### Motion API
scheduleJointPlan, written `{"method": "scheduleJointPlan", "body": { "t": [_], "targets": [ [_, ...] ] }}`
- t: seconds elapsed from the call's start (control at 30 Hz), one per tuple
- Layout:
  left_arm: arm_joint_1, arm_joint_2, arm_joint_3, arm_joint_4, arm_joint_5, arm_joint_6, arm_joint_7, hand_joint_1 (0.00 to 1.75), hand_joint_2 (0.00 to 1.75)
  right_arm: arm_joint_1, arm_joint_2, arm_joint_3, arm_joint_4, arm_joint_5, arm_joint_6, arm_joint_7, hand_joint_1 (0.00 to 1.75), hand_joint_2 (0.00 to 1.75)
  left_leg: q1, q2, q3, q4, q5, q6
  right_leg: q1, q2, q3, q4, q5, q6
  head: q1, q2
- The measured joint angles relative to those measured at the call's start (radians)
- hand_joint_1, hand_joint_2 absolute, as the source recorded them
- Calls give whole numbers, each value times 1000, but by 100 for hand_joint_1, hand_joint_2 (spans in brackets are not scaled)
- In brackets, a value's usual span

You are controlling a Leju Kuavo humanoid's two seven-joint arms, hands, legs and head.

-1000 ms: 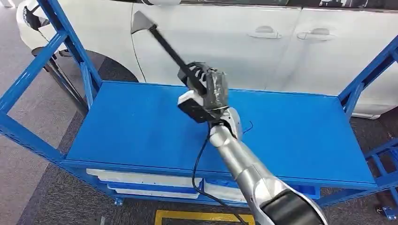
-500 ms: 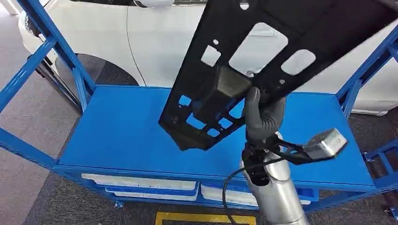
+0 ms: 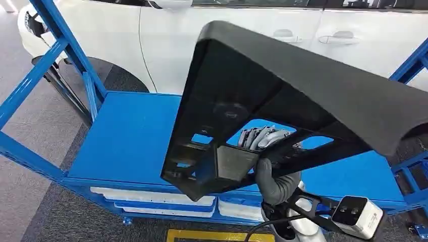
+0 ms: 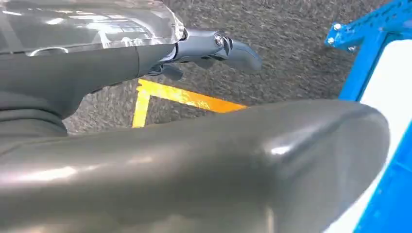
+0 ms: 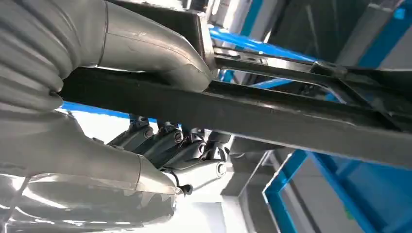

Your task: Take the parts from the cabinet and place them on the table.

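Observation:
A large black plastic panel (image 3: pixel 303 96) with cut-outs and a ribbed underside hangs tilted above the blue table top (image 3: pixel 126 141), close to my head camera. My right hand (image 3: pixel 272 176) grips it from below at its near edge, fingers showing through a cut-out. In the right wrist view the grey thumb (image 5: pixel 145 43) presses on one side of a black bar of the panel (image 5: pixel 272 116) and the dark fingers (image 5: pixel 165 141) curl on the other. My left hand (image 4: pixel 209 48) hangs over the grey floor, fingers extended and holding nothing.
A white car (image 3: pixel 166 45) stands right behind the table. Blue rack uprights (image 3: pixel 55 45) rise at the left, and another (image 3: pixel 411 63) at the right. White trays (image 3: pixel 151 199) lie on the shelf under the table top. A yellow floor line (image 3: pixel 217 234) runs before it.
The panel has swung from edge-on far over the table to broadside and near the camera, its smooth face now tipping up. My right arm has drawn back and higher.

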Motion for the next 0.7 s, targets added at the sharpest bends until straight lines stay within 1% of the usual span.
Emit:
{"method": "scheduleJointPlan", "body": {
  "t": [0.03,0.07,0.1,0.13,0.17,0.2,0.23,0.27,0.33,0.37,0.4,0.43,0.47,0.53,0.57,0.6,0.63,0.67,0.7],
  "targets": [
    [0,0,0,0,0,2,2,0,0,5,-3,2,0,3,-3,-1,150,175,0,0,-4,4,0,0,-3,0,-20,46,-7,4,0,0],
    [1,0,0,0,0,5,5,0,0,7,-5,5,0,6,-8,-2,150,175,1,0,-7,8,0,-1,-6,-1,-14,33,10,7,0,0],
    [1,-1,0,0,0,6,8,0,0,6,-7,6,0,8,-10,-3,150,175,2,0,-11,13,-1,-2,-10,-2,16,-21,45,9,0,0],
    [0,-3,0,0,0,6,9,0,0,6,-8,7,-4,8,-12,-5,150,175,3,-1,-14,18,-2,-4,-14,-4,61,-108,87,10,0,0],
    [0,-3,0,0,0,8,11,0,0,4,-9,8,-10,8,-14,-5,150,175,4,-3,-18,27,-5,-10,-18,-4,118,-213,128,10,0,0],
    [0,-3,0,0,0,9,11,0,0,0,-10,10,-13,8,-14,-6,150,175,1,-4,-23,34,-6,-17,-16,-2,136,-252,118,5,0,0],
    [0,-3,0,0,0,10,14,0,0,0,-11,14,-18,9,-19,-8,150,175,-1,-5,-26,40,-6,-24,-10,3,130,-254,132,-4,0,0],
    [0,-1,0,0,0,11,16,0,0,0,-12,15,-21,10,-26,-10,150,175,-1,-5,-28,36,-1,-32,-8,3,126,-249,134,-8,0,0],
    [2,1,0,0,-4,14,20,0,0,-1,-13,16,-27,10,-31,-11,150,175,3,-5,-31,31,8,-46,-5,3,121,-250,143,-23,0,0],
    [4,1,-1,0,-12,17,22,0,0,-3,-13,16,-30,9,-32,-12,150,175,4,-6,-34,33,9,-51,-10,0,116,-260,153,-34,0,0],
    [5,1,-2,0,-14,18,25,0,0,-5,-13,17,-31,8,-32,-12,150,175,6,-3,-46,59,-31,-55,-11,-4,110,-263,162,-43,0,0],
    [5,2,-3,0,-16,20,26,0,0,-5,-13,18,-32,3,-32,-13,150,175,6,-2,-66,115,-82,-58,-10,-4,101,-263,170,-47,0,0],
    [5,3,-3,0,-15,24,27,0,0,-5,-13,19,-32,-1,-31,-13,150,175,6,-2,-92,192,-133,-61,-8,-5,90,-263,177,-49,0,0],
    [7,6,-3,0,-12,27,29,0,0,-5,-13,22,-32,-5,-27,-13,150,175,6,-2,-129,329,-205,-63,-2,-6,67,-261,194,-51,0,0],
    [9,7,-3,0,-12,27,29,0,0,-5,-13,23,-32,-6,-26,-12,150,175,6,-2,-118,335,-205,-62,0,-7,55,-261,202,-51,0,0],
    [10,7,-3,0,-12,27,30,0,0,-5,-13,24,-32,-5,-25,-12,150,175,6,-2,-79,291,-187,-57,3,-6,44,-261,212,-51,0,0],
    [10,7,-3,0,-12,28,32,0,0,-5,-13,27,-32,0,-24,-13,150,175,4,-2,-23,211,-158,-50,5,-6,34,-260,221,-51,0,0],
    [9,7,-3,0,-13,28,35,0,0,-6,-13,31,-32,8,-24,-13,150,175,0,-2,50,104,-128,-39,7,-5,26,-260,230,-49,0,0],
    [5,10,-3,0,-15,28,38,0,0,-7,-14,34,-33,18,-23,-12,150,175,-4,-2,114,15,-120,-27,8,-6,22,-260,239,-47,0,0]
  ]
}}
